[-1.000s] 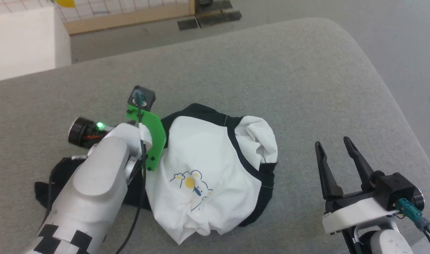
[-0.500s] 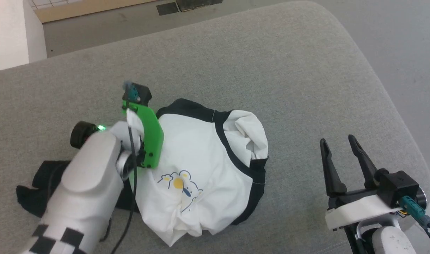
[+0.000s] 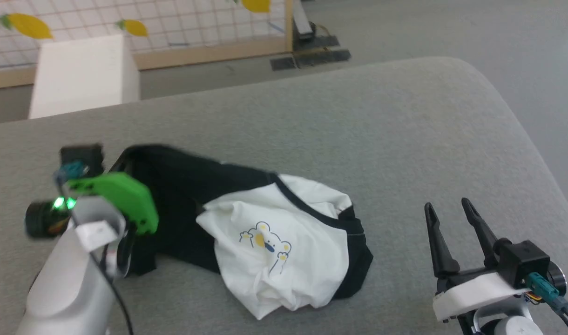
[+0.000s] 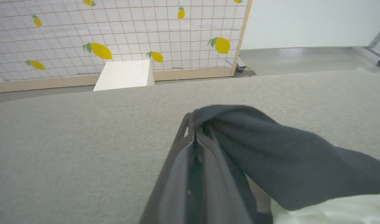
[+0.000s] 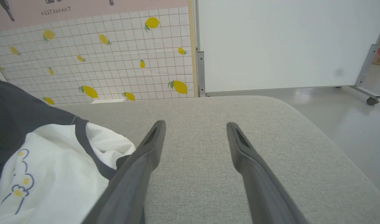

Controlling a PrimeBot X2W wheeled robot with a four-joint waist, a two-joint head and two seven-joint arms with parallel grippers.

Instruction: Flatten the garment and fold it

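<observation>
On the left, the left claw (image 4: 191, 124) is clenched on a black sleeve of the garment (image 3: 274, 242), apparently to draw it flat. The shirt lies crumpled mid-cushion (image 3: 358, 116). To its right, the right claw (image 3: 446, 205) rests released, clear of the cloth, likely free to take the other side.

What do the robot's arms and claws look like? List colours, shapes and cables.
Left forearm: pale grey, green bracket, lit green lamp, black cable. Right claw: two long dark tapering fingers on a white mount, black block, teal plug. Left claw: dark too.
</observation>
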